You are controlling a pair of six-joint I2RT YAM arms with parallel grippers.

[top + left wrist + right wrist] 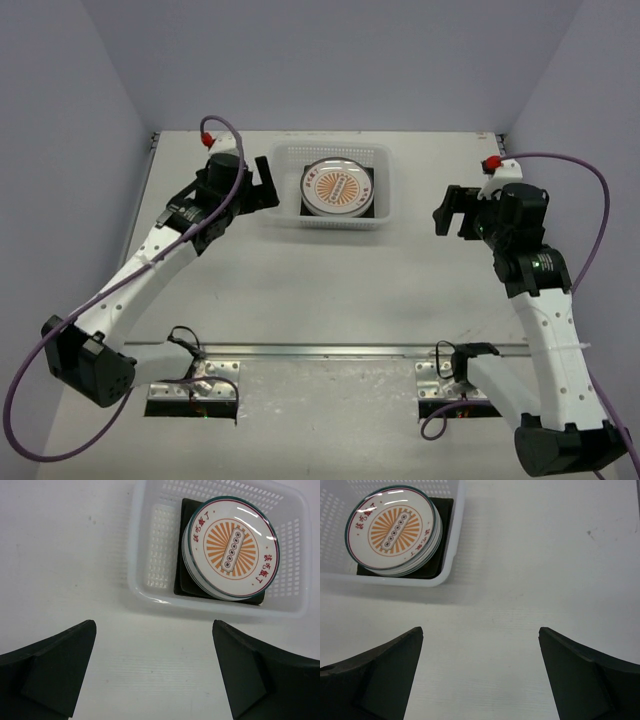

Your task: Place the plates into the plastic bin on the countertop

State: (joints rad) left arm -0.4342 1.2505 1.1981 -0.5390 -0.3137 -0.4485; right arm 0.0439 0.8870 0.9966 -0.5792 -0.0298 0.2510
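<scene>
The white lattice plastic bin (385, 190) stands at the back middle of the countertop (330, 290). Inside it a stack of round white plates (338, 186), the top one with an orange sunburst print, rests on dark square plates (186, 585). The stack also shows in the left wrist view (231, 547) and in the right wrist view (392, 528). My left gripper (264, 184) is open and empty, just left of the bin. My right gripper (452, 212) is open and empty, to the right of the bin. Both hover over bare countertop.
A metal rail (330, 351) runs across the near part of the countertop, with the arm mounts (195, 385) below it. Grey walls enclose the left, back and right sides. The bin's rim shows in the left wrist view (150, 599) and the right wrist view (447, 570).
</scene>
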